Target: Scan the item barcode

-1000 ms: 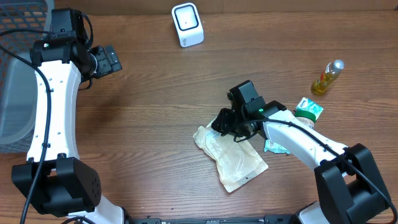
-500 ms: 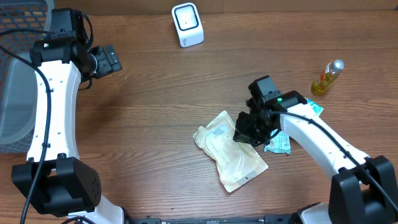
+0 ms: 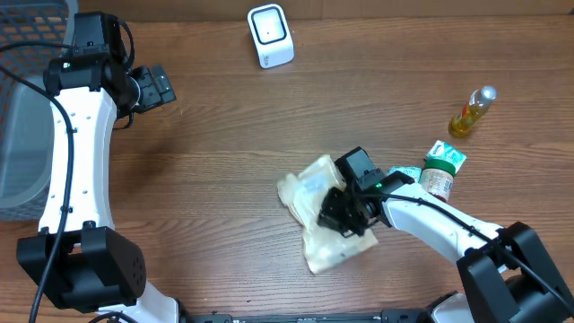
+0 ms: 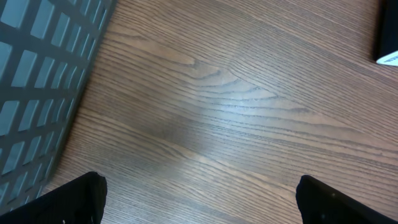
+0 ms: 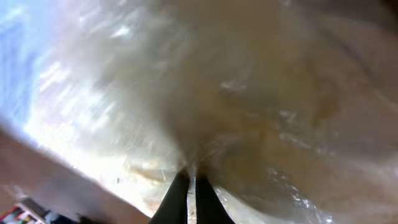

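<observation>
The item is a clear plastic pouch with a pale label, bunched up on the wooden table at centre right. My right gripper is on its right side and shut on the film. In the right wrist view the two dark fingertips pinch together with the shiny pouch filling the frame; no barcode shows. The white scanner stands at the table's far edge. My left gripper hovers at the upper left, open, with only bare wood between its fingers.
A grey mesh basket stands at the left edge and also shows in the left wrist view. A small bottle of yellow liquid and a green-and-white container lie to the right of the pouch.
My right gripper swung right, then came back left and shut on the pouch. The pouch has crumpled and shifted. The left arm has not moved.
</observation>
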Action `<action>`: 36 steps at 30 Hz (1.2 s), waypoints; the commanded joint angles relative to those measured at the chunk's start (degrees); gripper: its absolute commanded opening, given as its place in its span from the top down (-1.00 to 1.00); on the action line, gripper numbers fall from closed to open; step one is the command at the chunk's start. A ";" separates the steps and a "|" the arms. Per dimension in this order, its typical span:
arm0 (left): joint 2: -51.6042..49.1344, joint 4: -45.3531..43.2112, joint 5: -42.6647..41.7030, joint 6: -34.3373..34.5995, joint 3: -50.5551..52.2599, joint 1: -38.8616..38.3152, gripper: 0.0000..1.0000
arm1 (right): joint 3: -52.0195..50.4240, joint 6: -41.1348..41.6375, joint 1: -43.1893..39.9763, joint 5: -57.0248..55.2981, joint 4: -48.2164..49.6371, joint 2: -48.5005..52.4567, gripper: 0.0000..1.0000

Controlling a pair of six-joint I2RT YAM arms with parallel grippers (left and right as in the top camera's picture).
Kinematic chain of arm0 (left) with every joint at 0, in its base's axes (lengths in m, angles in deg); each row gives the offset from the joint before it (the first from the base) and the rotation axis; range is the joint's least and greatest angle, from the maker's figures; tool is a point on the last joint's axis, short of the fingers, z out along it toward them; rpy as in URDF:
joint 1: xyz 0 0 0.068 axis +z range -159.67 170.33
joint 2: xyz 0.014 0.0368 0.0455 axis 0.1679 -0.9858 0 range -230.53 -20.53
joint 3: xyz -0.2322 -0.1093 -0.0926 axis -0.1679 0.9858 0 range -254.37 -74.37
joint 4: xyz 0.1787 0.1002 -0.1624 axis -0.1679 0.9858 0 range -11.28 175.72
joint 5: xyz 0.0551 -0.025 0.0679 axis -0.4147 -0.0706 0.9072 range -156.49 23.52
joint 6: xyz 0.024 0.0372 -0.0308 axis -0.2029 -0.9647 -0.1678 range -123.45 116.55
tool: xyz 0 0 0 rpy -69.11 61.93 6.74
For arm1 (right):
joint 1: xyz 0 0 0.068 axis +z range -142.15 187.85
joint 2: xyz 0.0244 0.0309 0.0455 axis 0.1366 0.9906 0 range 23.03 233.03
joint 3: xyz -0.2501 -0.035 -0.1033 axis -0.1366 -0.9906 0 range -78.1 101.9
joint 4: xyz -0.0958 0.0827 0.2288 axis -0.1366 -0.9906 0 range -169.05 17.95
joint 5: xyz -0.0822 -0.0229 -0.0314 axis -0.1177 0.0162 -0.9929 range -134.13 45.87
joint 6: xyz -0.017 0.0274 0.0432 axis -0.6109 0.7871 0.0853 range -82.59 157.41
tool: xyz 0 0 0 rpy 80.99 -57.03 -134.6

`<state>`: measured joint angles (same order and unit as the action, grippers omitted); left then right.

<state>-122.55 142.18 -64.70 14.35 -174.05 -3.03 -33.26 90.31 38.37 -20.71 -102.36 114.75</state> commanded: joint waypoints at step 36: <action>-0.20 -0.07 0.28 -1.11 0.24 0.11 -1.00 | 17.31 -22.93 -10.27 -21.79 -32.52 6.78 0.77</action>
<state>-122.55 142.18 -64.68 14.35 -174.05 -3.03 -13.00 67.99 27.42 -44.05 -134.88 120.19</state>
